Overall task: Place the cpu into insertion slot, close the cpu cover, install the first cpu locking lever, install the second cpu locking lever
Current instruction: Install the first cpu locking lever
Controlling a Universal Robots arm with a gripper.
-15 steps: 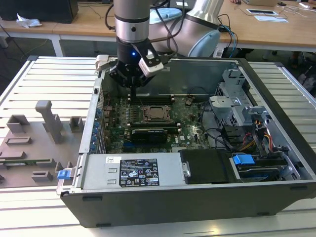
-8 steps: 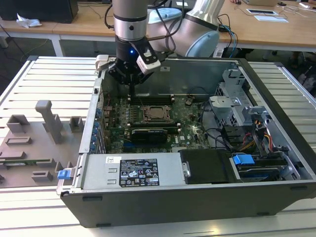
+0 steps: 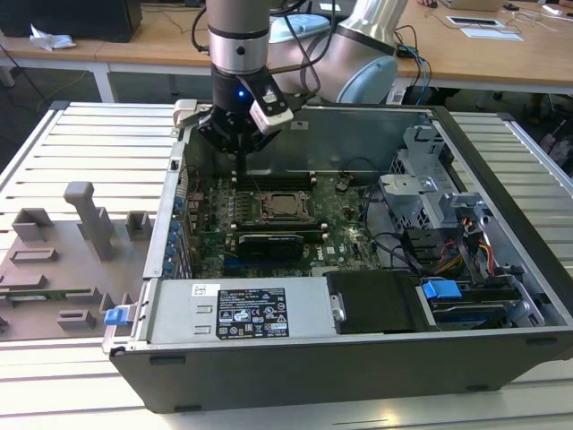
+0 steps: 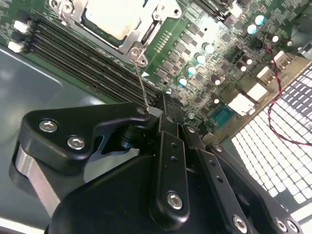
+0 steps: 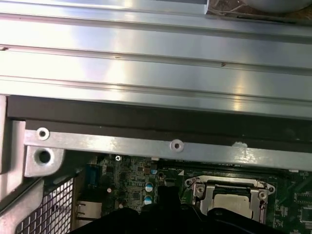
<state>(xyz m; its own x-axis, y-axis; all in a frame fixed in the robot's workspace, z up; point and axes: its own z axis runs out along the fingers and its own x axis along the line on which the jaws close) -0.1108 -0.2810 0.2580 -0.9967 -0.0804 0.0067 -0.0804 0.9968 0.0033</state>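
Clamping its jaws on the locking lever (image 4: 142,80), the gripper (image 4: 155,111) likely needs a slow, steady downward swing.

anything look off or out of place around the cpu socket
One thing: a thin locking lever stands upright beside the cpu cover, unlatched, its tip apparently pinched in the gripper. The cpu looks flat inside the cover frame.

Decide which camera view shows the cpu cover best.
The exterior view: the whole cpu cover shows, unobstructed, on the motherboard. In both wrist views it looks nearer, yet the picture edge cuts part off.
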